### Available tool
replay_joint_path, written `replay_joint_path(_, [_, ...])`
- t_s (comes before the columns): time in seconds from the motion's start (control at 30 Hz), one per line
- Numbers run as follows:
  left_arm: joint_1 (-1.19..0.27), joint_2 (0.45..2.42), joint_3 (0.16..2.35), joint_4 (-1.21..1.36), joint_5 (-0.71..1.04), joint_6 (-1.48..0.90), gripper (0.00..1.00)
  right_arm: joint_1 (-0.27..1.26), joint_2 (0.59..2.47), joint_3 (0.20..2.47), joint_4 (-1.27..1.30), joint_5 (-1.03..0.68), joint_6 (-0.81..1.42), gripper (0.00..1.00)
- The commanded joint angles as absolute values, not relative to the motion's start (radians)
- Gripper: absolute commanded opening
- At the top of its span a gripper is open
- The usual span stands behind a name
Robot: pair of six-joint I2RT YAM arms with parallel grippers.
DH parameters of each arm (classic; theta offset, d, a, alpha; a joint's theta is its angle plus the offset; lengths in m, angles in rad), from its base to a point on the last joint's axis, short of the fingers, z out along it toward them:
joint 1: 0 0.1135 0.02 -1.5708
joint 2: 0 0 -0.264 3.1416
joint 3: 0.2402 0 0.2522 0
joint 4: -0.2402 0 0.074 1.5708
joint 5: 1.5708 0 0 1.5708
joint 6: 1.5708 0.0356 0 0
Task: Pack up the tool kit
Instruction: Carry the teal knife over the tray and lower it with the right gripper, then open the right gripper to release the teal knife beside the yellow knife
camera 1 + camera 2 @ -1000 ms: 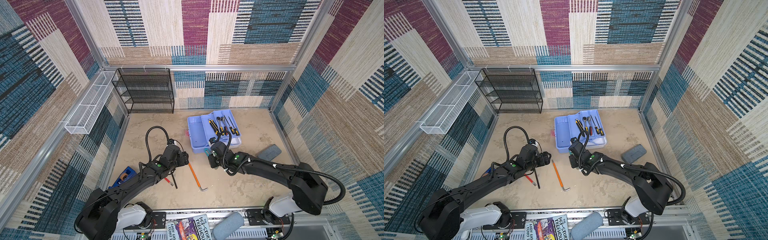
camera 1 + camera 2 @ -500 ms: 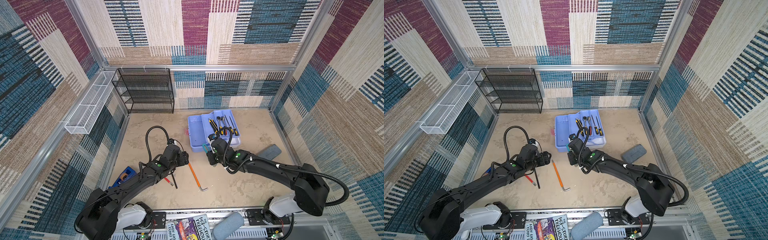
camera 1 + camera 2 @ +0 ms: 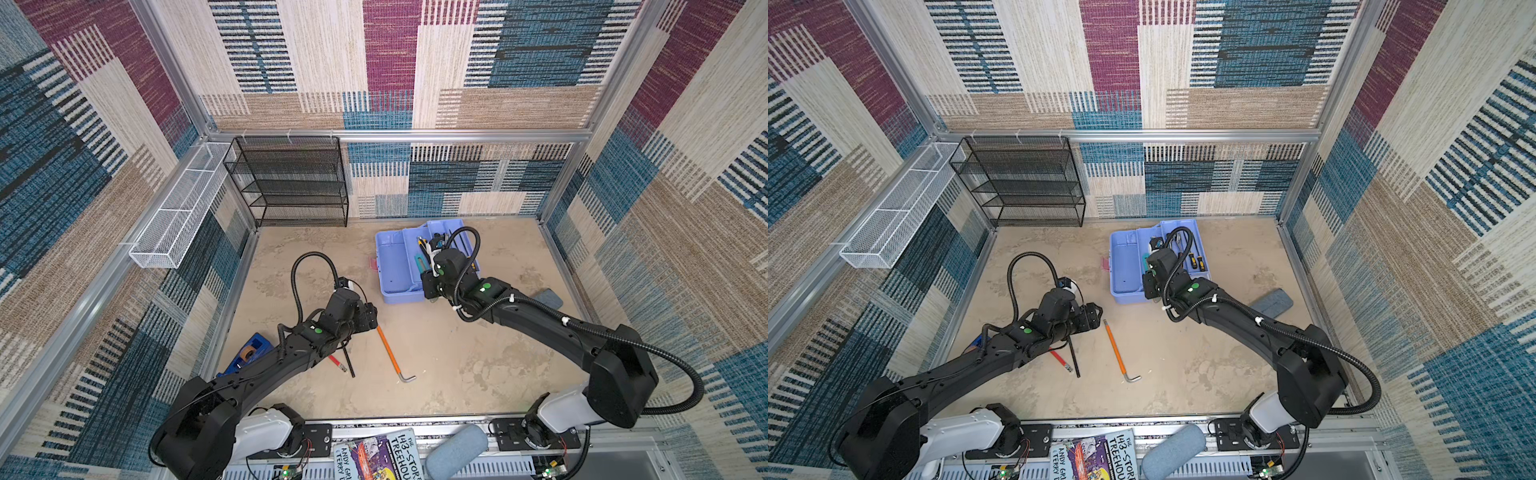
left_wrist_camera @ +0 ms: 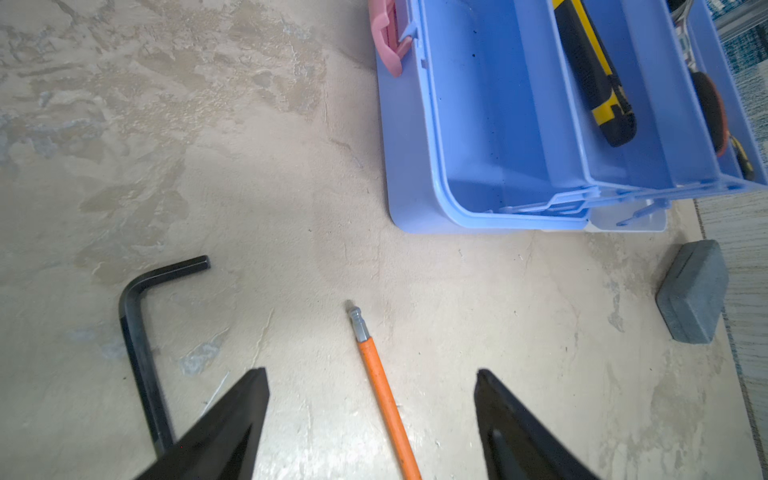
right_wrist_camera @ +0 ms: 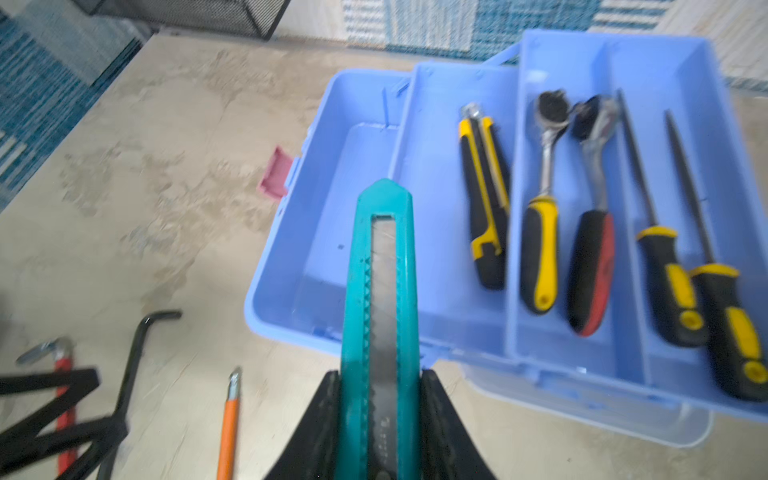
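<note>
Left gripper: fingers spread wide and empty. It hovers low over the floor at lower centre of both top views, straddling the tip end of the orange hex key.
Loose tools: the orange hex key, a black hex key and a red-handled tool lie on the floor beside that gripper, well apart from the box. Judged not yet packed.
Tool kit box: open, at centre-right of both top views. The trays are stepped out to the right, the left base compartment is bare, and the pink latch is on its left wall.
Right gripper: fingers pinch the teal utility knife by its rear part, with the nose reaching over the tray just right of the base compartment.
Step in hand: judged to be setting the teal utility knife into the box.
Method advised: keep the knife parallel to the tray's long walls and lower it close to the floor before opening. Stay clear of the tray link arms at the near wall, since a skewed knife could bridge the rim.
Right wrist view alone: shows the pinch itself and the tray contents, namely a yellow-black knife, two ratchets and two slim yellow-handled drivers.
Top views alone: show the loose tools full length and the two arms well apart. Only a sliver of the teal knife shows.
Left wrist view alone: shows the spread of the left fingers.
</note>
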State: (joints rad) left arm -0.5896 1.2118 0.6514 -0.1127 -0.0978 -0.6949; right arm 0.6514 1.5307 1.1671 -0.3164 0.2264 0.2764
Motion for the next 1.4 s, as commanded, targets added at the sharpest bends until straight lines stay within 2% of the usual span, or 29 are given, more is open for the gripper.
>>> replay_joint_path(0.0, [-0.589, 1.218, 0.658, -0.090, -0.092, -0.687, 0.81, 0.618, 1.602, 1.251, -0.332, 0.252, 0.256, 0.27])
replay_joint_path(0.37, [-0.588, 1.192, 0.646, -0.106, -0.110, -0.688, 0.81, 0.566, 1.903, 1.544, -0.357, 0.222, 0.202, 0.26])
replay_joint_path(0.73, [-0.589, 1.187, 0.636, -0.099, -0.122, -0.693, 0.81, 0.554, 2.011, 1.628, -0.378, 0.160, 0.192, 0.27])
replay_joint_path(0.93, [-0.588, 1.187, 0.640, -0.102, -0.124, -0.691, 0.81, 0.554, 2.022, 1.622, -0.385, 0.176, 0.184, 0.42])
replay_joint_path(1.37, [-0.588, 1.190, 0.645, -0.104, -0.123, -0.696, 0.81, 0.554, 1.969, 1.580, -0.366, 0.136, 0.202, 0.54])
